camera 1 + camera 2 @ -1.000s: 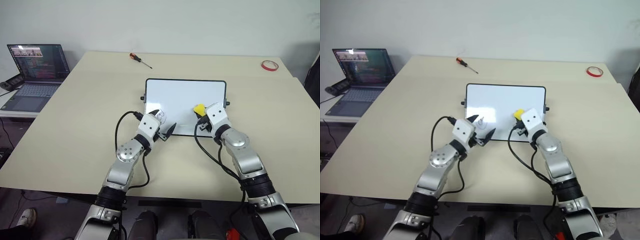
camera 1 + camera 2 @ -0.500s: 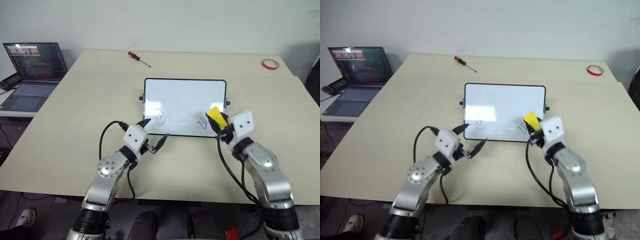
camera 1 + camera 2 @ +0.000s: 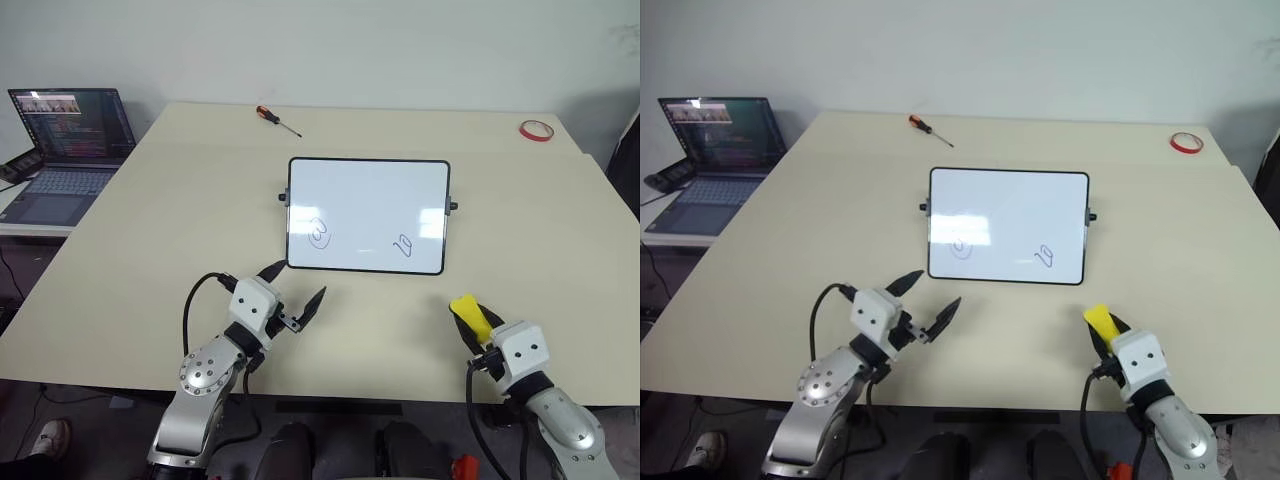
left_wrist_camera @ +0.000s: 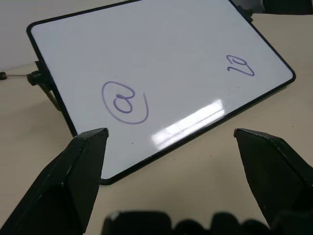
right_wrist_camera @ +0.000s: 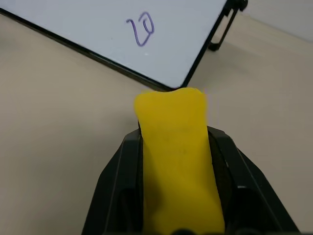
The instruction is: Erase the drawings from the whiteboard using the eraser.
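Observation:
The whiteboard (image 3: 368,214) stands tilted at the table's middle, black-framed, with knobs on its short sides. Two blue drawings show on its lower part: a circled squiggle (image 3: 319,234) at the left and a small loop scribble (image 3: 404,244) at the right. My right gripper (image 3: 470,318) is shut on the yellow eraser (image 3: 466,314), held over the table near the front edge, in front of and right of the board. My left gripper (image 3: 297,287) stands open with nothing between its fingers, in front of the board's near left corner and clear of it.
A red-handled screwdriver (image 3: 278,119) lies at the table's far side, a red tape ring (image 3: 536,130) at the far right corner. An open laptop (image 3: 66,140) sits on a side desk at the left. The table's front edge runs just below both grippers.
Both arms have pulled back from the board toward the front edge. The right gripper carried the eraser off the board's lower right area and away to the right. The two scribbles now lie uncovered.

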Controlling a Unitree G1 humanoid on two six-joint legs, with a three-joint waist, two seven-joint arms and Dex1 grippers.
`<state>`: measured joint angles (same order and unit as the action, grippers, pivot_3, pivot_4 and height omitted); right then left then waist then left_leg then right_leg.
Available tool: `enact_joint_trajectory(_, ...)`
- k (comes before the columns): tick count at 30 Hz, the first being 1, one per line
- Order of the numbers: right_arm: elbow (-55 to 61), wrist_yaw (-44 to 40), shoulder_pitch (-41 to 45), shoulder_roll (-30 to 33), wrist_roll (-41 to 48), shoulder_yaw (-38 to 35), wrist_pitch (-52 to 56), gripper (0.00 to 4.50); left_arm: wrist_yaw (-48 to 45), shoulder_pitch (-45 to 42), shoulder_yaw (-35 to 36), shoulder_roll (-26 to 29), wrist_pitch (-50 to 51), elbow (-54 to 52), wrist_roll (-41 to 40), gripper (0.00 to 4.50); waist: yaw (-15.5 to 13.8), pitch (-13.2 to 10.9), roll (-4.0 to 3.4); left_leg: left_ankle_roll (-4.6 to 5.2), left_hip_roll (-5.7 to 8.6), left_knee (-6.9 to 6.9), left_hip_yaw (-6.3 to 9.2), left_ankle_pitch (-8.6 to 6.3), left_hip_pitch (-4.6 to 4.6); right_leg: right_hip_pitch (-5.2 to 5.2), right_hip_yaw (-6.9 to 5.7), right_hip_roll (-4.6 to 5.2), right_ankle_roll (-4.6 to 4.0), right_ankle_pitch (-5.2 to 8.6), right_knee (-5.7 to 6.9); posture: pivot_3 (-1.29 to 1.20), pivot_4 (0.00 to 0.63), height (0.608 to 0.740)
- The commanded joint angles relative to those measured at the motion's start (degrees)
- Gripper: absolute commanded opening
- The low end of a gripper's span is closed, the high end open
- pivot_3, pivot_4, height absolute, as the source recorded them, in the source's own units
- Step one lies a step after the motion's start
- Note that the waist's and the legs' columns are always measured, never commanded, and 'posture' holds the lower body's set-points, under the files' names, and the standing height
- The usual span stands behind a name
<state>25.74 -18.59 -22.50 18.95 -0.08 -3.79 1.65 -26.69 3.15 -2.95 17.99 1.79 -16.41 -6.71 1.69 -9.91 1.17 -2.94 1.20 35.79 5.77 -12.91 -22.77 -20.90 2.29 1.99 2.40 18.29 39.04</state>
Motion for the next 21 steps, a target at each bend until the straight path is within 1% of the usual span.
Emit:
enact_joint_trajectory(1, 0.21, 0.53, 2.38, 0.10, 0.76, -1.76, -2.17, 1.33, 0.18, -1.27, 0.30, 0.07, -0.24, -3.15, -0.64, 4.50, -0.02, 0.00, 0.00, 0.00, 0.00, 0.00, 0.01, 0.00, 0.00, 0.00, -0.01, 0.00, 0.00, 0.00, 0.00, 0.00, 0.150, 0.740)
enact_joint_trajectory(5, -1.64, 0.66, 5.70, 0.07, 0.86, -1.85, -1.59, 1.33, -1.38, -3.29, -0.43, 0.26, 0.52, -2.02, -1.45, 4.50, -0.14, 0.00, 0.00, 0.00, 0.02, 0.00, 0.06, 0.00, -0.01, 0.04, -0.06, -0.01, -0.01, 0.00, 0.00, 0.00, 0.150, 0.740)
enact_joint_trajectory(13, -7.49, 1.04, 21.32, -2.12, -0.42, 3.22, 0.94, 1.33, -12.62, -10.13, -5.05, 1.33, 1.74, 4.09, -6.23, 4.50, 0.05, 0.00, -0.01, -0.01, 0.01, 0.01, 0.02, 0.00, 0.02, 0.05, -0.04, -0.29, -0.02, -0.02, 0.02, 0.00, 0.150, 0.740)
enact_joint_trajectory(17, -11.26, 0.35, 28.51, -2.68, -1.07, 5.99, 0.76, 1.33, -15.95, -11.94, -5.44, 2.09, -0.07, 7.93, -6.16, 4.50, 0.10, 0.00, -0.01, 0.00, 0.02, 0.01, 0.02, 0.00, -0.01, 0.01, -0.06, -0.30, -0.03, -0.03, 0.02, 0.00, 0.150, 0.740)
enact_joint_trajectory(21, -16.85, -0.22, 34.59, -3.16, -1.59, 7.93, -0.24, 1.33, -16.72, -12.71, -5.39, 2.52, -3.12, 11.43, -4.79, 4.50, 0.11, 0.00, -0.01, 0.00, 0.02, 0.01, -0.01, 0.00, -0.02, -0.03, -0.06, -0.29, -0.03, -0.03, 0.03, 0.00, 0.150, 0.740)
